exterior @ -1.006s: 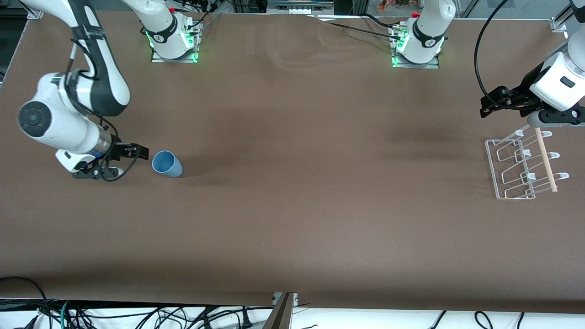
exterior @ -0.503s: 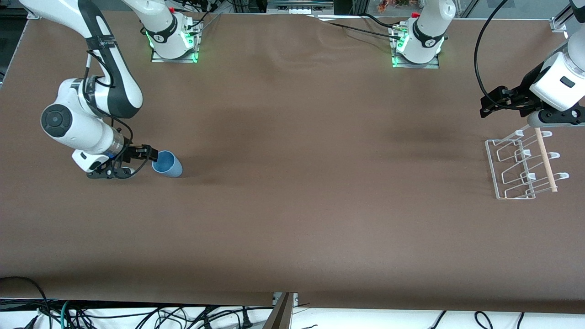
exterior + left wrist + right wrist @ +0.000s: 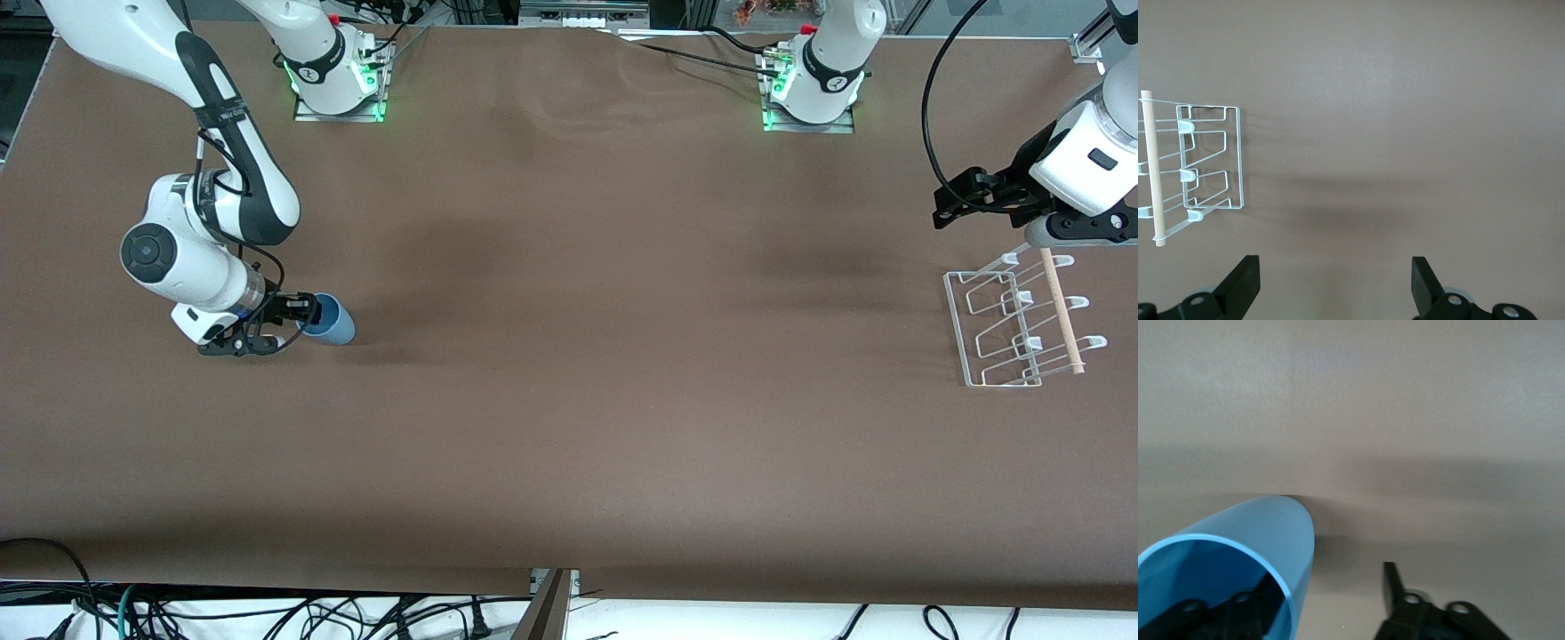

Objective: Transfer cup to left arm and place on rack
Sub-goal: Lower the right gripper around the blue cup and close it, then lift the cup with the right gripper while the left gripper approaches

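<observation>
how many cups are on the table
1: the cup stands upright toward the right arm's end of the table, with one finger of the right gripper inside its mouth. None seems hidden.

**Lighting and picture quality**

Even, diffuse overhead light covers the brown table (image 3: 569, 400); no glare appears on its matte surface. Soft, broad shadows lie as dark bands across the middle of the table, and a fainter one falls beside the cup (image 3: 331, 322). Green lamps glow at both arm bases. The front view is sharp throughout. In the right wrist view the cup (image 3: 1238, 567) is near and slightly soft-edged; the left wrist view shows the rack (image 3: 1205, 167) crisply.
</observation>
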Controlling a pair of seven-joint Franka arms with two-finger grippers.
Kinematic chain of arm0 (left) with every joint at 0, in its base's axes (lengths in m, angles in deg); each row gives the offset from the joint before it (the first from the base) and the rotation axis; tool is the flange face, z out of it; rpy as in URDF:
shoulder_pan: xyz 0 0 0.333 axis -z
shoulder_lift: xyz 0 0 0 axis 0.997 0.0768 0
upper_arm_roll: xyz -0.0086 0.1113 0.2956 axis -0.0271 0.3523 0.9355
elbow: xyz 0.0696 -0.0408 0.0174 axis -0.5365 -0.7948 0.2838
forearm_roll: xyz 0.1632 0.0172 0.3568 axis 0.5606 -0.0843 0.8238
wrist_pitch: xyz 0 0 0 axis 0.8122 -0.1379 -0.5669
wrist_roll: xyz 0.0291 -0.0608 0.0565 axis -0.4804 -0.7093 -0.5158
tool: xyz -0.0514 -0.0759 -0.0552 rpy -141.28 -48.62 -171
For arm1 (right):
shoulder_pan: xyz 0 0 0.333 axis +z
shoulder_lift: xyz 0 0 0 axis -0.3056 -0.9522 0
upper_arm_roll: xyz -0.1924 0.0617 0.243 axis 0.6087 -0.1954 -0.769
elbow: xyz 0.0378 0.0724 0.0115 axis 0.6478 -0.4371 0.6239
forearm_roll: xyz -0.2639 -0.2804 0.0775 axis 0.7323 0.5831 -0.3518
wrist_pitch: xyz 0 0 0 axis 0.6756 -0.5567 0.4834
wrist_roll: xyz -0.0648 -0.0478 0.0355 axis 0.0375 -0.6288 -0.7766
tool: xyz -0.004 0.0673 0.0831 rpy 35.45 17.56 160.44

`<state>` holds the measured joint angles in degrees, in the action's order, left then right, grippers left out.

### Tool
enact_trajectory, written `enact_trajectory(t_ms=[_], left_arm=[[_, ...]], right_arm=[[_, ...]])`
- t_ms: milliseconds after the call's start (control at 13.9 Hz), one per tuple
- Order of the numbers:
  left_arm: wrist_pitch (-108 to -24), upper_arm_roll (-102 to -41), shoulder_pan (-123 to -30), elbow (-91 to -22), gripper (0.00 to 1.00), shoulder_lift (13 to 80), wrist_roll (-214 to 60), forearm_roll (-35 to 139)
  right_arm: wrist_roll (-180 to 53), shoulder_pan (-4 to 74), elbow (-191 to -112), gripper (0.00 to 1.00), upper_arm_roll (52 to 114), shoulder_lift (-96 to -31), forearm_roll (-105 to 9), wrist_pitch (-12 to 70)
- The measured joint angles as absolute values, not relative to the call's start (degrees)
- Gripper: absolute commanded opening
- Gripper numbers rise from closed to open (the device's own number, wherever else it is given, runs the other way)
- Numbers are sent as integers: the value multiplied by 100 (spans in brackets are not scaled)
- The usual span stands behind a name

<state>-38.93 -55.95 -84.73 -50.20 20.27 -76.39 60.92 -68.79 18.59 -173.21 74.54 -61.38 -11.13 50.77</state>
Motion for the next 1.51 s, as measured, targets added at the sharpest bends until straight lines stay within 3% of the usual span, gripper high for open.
enact_trajectory(t_ms=[431, 646, 1006, 1508], left_arm=[[-3893, -5603, -8472, -5020, 100, 2027, -7639, 6092], [-3893, -5604, -8472, -5020, 100, 2027, -7639, 6092], [-3891, -5619, -8469, -5023, 100, 2108, -7639, 6089], [-3868, -5676, -8273, -4972, 100, 2350, -6105, 5618]], right_arm=[[-7465, 1866, -17293, 0, 7120, -6137, -1134, 5009], [-7678, 1867, -17054, 0, 6974, -6109, -1312, 4410], [-8352, 2090, -15492, 0, 6864, -6089, -2868, 1998], [-10086, 2832, -14553, 0, 6685, -6099, -5489, 1574]])
